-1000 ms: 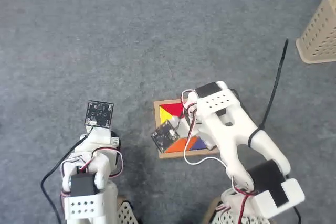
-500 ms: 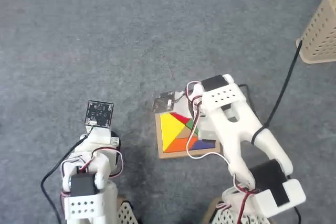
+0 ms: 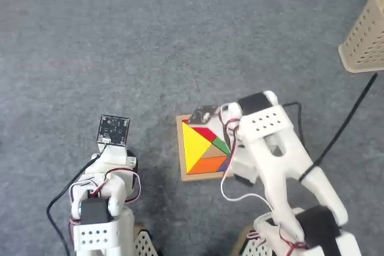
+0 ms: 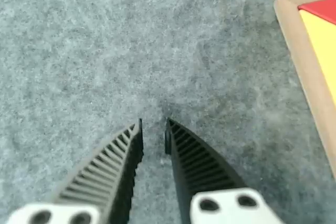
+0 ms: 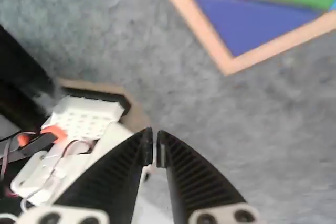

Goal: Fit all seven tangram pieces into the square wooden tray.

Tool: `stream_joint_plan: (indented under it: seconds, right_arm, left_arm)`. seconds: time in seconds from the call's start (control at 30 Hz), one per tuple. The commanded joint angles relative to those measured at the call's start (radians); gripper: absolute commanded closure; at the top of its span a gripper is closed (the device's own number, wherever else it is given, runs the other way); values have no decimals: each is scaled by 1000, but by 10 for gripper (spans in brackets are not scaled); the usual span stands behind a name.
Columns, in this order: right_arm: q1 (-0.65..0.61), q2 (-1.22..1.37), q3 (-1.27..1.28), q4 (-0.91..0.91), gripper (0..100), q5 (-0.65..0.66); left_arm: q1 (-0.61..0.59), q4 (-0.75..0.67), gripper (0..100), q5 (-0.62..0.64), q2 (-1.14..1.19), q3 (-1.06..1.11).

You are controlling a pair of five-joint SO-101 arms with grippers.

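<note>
High view: you see the tray (image 3: 180, 148) lying flat on the grey tabletop (image 3: 120, 46), with the right arm (image 3: 276, 148) hanging over its right side.
Pieces: yellow piece (image 3: 194, 143), red piece (image 3: 204, 132), green piece (image 3: 221, 144) and orange piece (image 3: 210, 163) lie flat inside the tray, edge to edge. The arm hides the rest of the tray, so you cannot count all seven.
Left arm (image 3: 99, 208): folded by its base, well apart from the tray.
Left end effector (image 4: 153, 127): released, with its fingers a narrow gap apart and nothing between them. The tips are over bare tabletop. Your left wrist view catches the tray rim off to one side, with red and yellow inside it.
Right end effector (image 5: 154, 135): clenched on nothing, tips together, over tabletop outside a tray corner. The blue piece (image 5: 252, 19) fills that corner, with orange and green beside it.
Basket (image 3: 366, 34): tan and perforated, at the tabletop's far right edge, well apart from the tray.
</note>
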Motion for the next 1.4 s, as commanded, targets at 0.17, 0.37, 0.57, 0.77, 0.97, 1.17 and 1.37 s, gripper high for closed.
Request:
stream_joint_plan:
  seconds: [0.17,0.37,0.57,0.77,0.97,1.17,1.37]
  right_arm:
    - [232,-226,58,12,993,-37]
    - [443,-367,60,12,993,-37]
    - [467,-400,61,12,992,-37]
    - [467,-400,146,7,992,-37]
    - [473,-409,287,-171,992,-37]
    - [469,-410,308,-196,992,-44]
    - [473,-410,255,-208,992,-48]
  left_arm:
    - [2,0,929,8,-21,-10]
    - [2,0,929,8,-21,-10]
    - [2,0,929,8,-21,-10]
    - [2,0,929,8,-21,-10]
    - [2,0,929,8,-21,-10]
    - [2,0,929,8,-21,-10]
    - [2,0,929,8,-21,-10]
